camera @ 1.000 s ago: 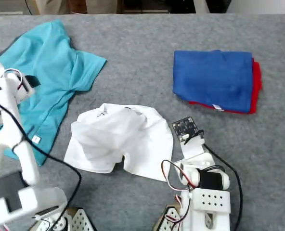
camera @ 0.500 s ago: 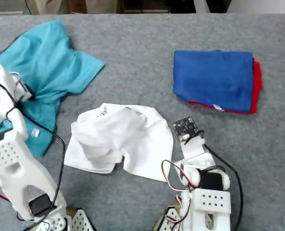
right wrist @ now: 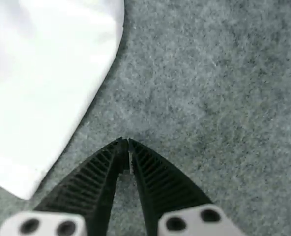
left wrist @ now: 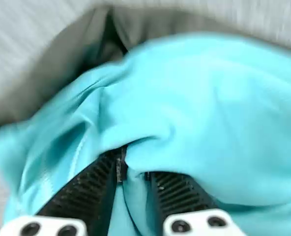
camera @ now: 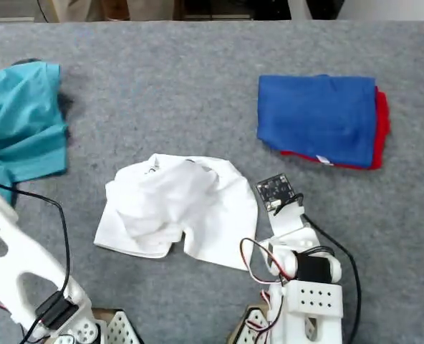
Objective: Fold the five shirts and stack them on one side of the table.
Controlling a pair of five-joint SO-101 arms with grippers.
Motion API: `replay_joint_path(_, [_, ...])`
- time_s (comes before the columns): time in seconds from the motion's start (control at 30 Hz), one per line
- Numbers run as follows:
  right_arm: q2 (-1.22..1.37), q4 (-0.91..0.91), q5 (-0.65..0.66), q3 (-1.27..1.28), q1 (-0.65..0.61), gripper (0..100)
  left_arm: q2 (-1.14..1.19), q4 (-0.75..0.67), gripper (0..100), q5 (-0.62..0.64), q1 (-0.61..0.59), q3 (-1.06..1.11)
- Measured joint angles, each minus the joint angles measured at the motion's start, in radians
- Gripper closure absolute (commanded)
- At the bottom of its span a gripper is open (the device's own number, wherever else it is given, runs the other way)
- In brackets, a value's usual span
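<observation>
The left gripper [left wrist: 134,169] is clamped on a fold of the teal shirt [left wrist: 209,108], with cloth pinched between its two black ribbed fingers [left wrist: 94,187] and bunched up around their tips. In the high view the teal shirt [camera: 22,122] lies crumpled at the left edge of the grey table [camera: 198,79], partly cut off by the edge of the view, and the left arm [camera: 15,258] rises from the near left corner toward it. The white shirt [camera: 176,208] lies unfolded and rumpled in the middle of the table, well apart from the teal one. At the far right the blue shirt [camera: 316,118] sits folded on top of the red shirt [camera: 382,118], whose edge shows along the blue one's right and near sides. The right arm [camera: 298,269] stands at the near edge, just right of the white shirt. The right gripper [right wrist: 125,145] is closed with nothing in it, its fingertips meeting over bare table [right wrist: 209,98]. The white shirt's [right wrist: 47,73] edge lies near the tips without touching them. Whether the closed tips touch the table cannot be told.
</observation>
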Motion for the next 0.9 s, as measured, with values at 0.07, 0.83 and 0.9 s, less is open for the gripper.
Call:
replay_joint_path(0.07, [0.0,0.0,0.0,0.0,0.0,99.7,-0.006,0.044,93,-0.017,-0.002,-0.011])
replay_joint_path(0.83, [0.399,0.118,0.089,-0.922,-0.183,73.7,-1.154,0.305,77,0.04,0.269,0.904])
replay_joint_path(0.9, [0.517,0.227,0.091,-1.048,-0.27,73.7,-1.289,0.258,77,0.034,0.299,1.119])
